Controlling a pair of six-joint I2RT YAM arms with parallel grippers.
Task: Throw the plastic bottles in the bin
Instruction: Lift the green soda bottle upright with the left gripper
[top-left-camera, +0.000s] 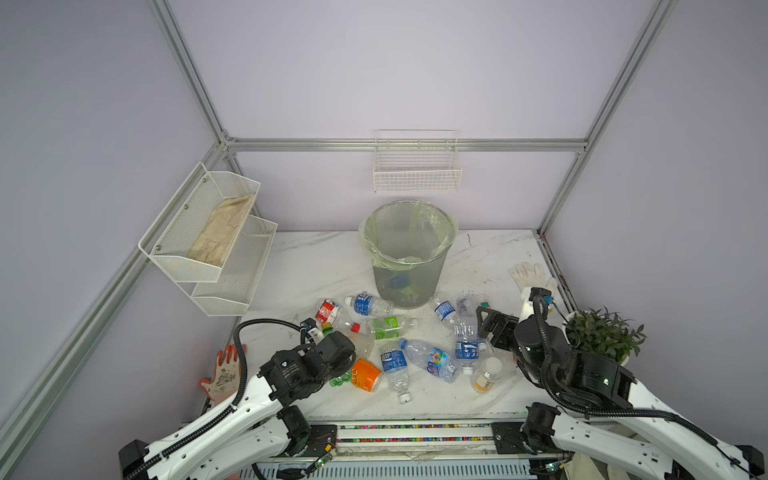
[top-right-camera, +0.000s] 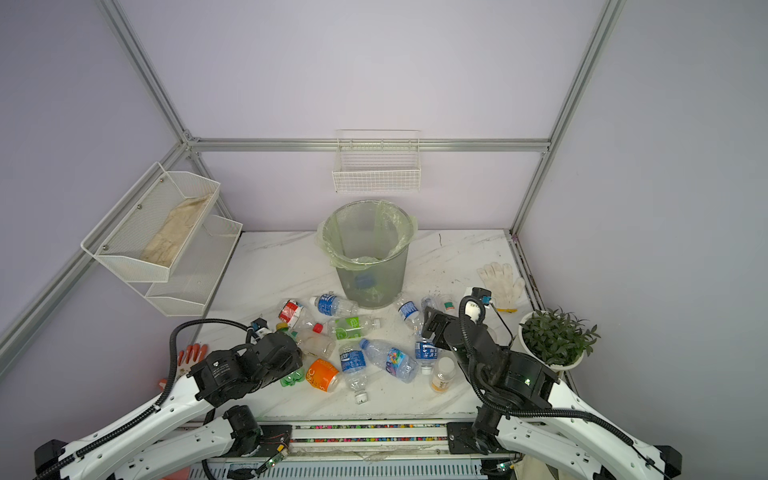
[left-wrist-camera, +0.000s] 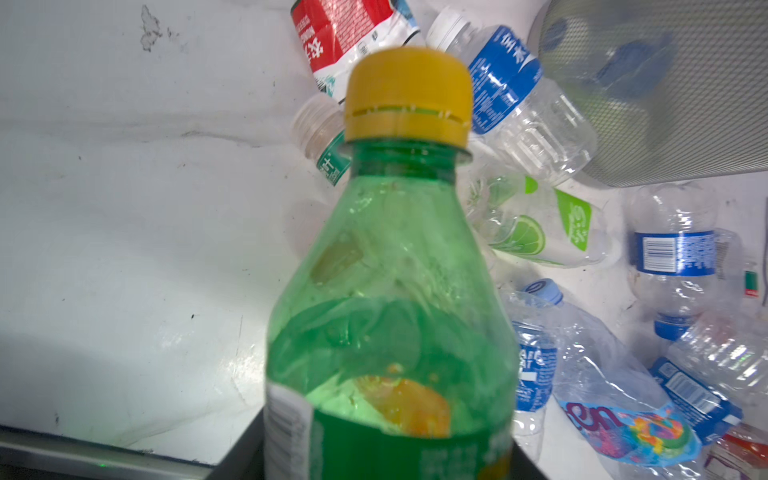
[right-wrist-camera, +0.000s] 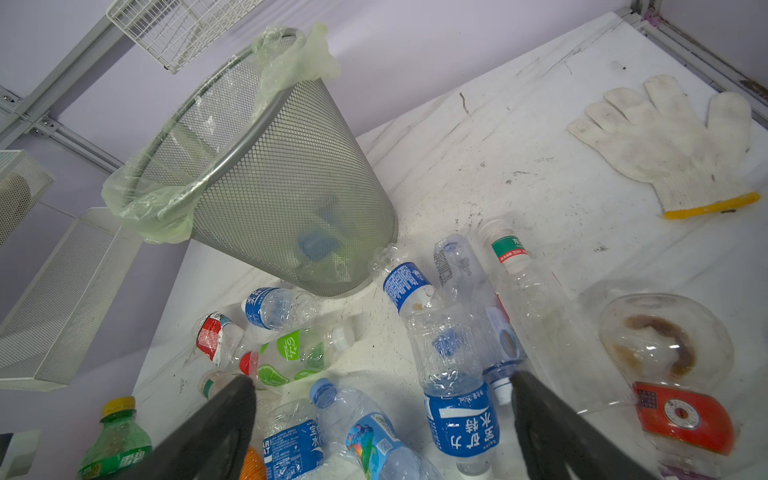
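target: green see-through plastic bottle with a yellow cap (left-wrist-camera: 390, 291), in front of the grey mesh bin (top-left-camera: 415, 282), off to its left
left fingers: clamped on it
right fingers (right-wrist-camera: 208, 432): spread wide, nothing held
feel: looks empty, so light, thin-walled, slick, probably dents
grab spot: I'd go mid-body at the label, not the tapered neck

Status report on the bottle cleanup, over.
Left gripper at green bottle, grip confirmed. Right gripper open over blue-label bottle. Bin nearly empty, mouth unobstructed; many bottles on table.
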